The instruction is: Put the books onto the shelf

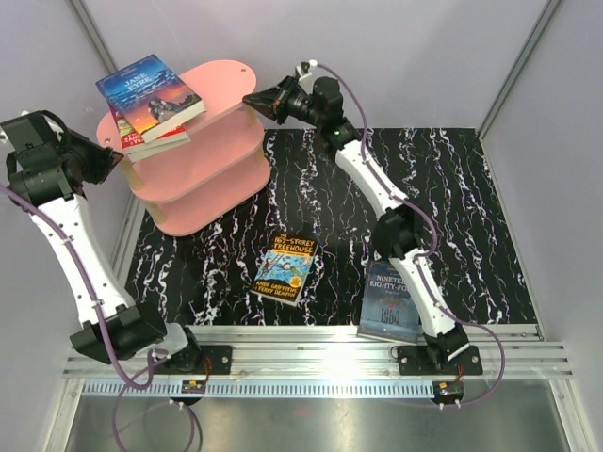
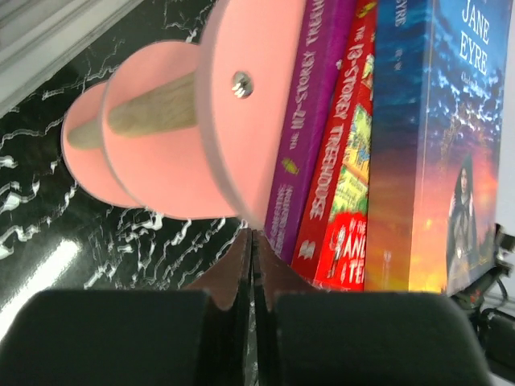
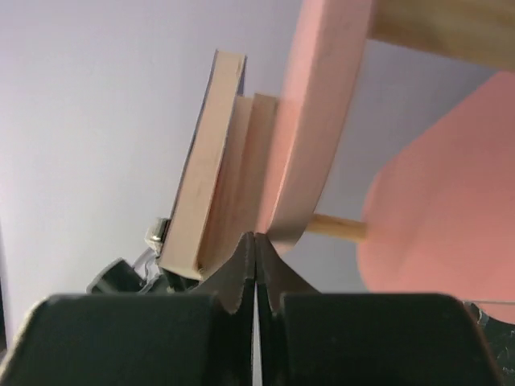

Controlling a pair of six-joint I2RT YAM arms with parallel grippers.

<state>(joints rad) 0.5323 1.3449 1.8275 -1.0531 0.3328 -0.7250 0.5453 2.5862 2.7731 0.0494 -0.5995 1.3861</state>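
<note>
Left gripper: fingers pressed together, empty, tips at the left end of the top board of the shelf, beside the stack. Right gripper: likewise closed and empty, at that board's right end; both probably nudge or brace rather than grasp. Stack: Jane Eyre, red Treehouse, purple book. Unshelved on table: blue-yellow Treehouse, centre; Nineteen Eighty-Four, near edge.

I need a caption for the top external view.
Blue Jane Eyre paperback stacked atop the pink three-tier shelf; blue-yellow Treehouse paperback and dark-blue Nineteen Eighty-Four lie on the black table.
</note>
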